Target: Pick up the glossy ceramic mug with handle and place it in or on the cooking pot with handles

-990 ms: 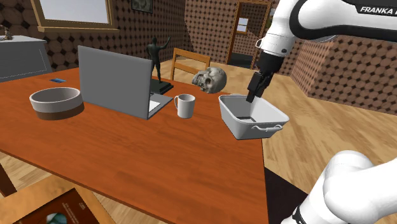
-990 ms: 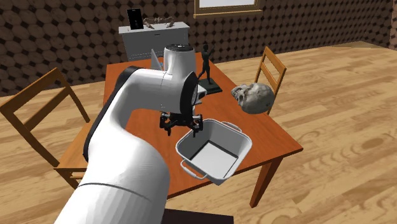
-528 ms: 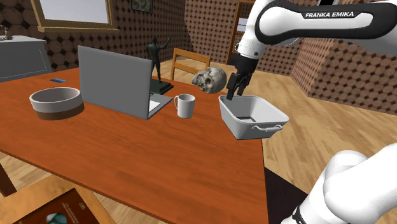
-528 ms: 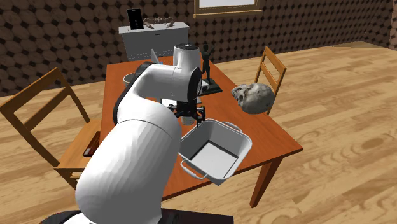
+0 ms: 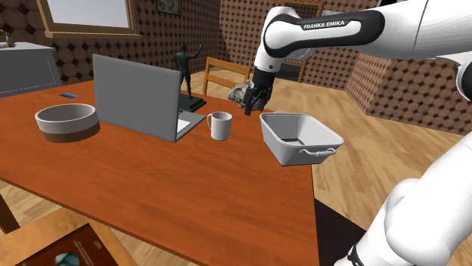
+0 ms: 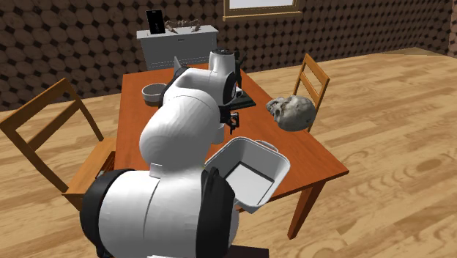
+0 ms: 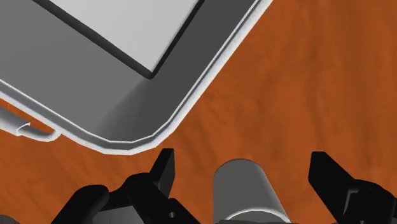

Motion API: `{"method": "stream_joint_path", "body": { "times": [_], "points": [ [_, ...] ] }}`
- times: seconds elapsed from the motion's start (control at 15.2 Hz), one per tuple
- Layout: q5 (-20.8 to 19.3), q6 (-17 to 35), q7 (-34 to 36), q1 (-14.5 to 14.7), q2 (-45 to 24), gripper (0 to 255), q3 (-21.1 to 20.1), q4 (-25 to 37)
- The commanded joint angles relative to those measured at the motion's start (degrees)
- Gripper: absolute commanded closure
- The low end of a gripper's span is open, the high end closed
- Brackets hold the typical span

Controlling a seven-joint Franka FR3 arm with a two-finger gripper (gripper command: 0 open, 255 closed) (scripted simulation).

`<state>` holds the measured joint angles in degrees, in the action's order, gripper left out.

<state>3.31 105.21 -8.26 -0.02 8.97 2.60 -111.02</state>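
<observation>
A white mug [image 5: 220, 125] with a handle stands upright on the wooden table [image 5: 151, 181], just in front of the open laptop's corner. To the shoulder view's right of it sits the grey rectangular pot [image 5: 299, 137] with wire handles, nothing inside. My black gripper [image 5: 248, 106] hangs open above the table, between mug and pot and a little higher than the mug's rim. Seen from the wrist, the mug [image 7: 245, 191] lies between the spread fingers [image 7: 162, 172] without touching them, and the pot's corner [image 7: 127, 83] lies just beyond. From the second exterior view, my arm hides the mug; the pot [image 6: 249, 172] sits near the table's edge.
A grey open laptop [image 5: 140, 98] stands left of the mug, with a grey bowl [image 5: 66, 121] further left. A dark figurine [image 5: 184, 68] and a skull [image 6: 293, 112] stand at the far side, with a wooden chair [image 5: 225, 74] behind them. The table's edge runs right of the pot.
The arm has swung from over the pot toward the shoulder view's left, bringing the gripper close to the mug. The fingers stayed open; mug and pot have not moved.
</observation>
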Motion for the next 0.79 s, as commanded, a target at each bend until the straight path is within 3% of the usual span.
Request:
{"method": "stream_joint_path", "body": {
  "times": [0.0,0.53,0.73],
  "points": [
    [0.24,0.68,-0.15,0.12,-4.60,0,-0.03,3.74],
    [1.13,-0.64,-0.99,-0.08,-23.89,0,-0.03,23.67],
    [1.20,0.55,-1.05,-0.07,-25.35,0,-0.09,23.89]
  ]
}}
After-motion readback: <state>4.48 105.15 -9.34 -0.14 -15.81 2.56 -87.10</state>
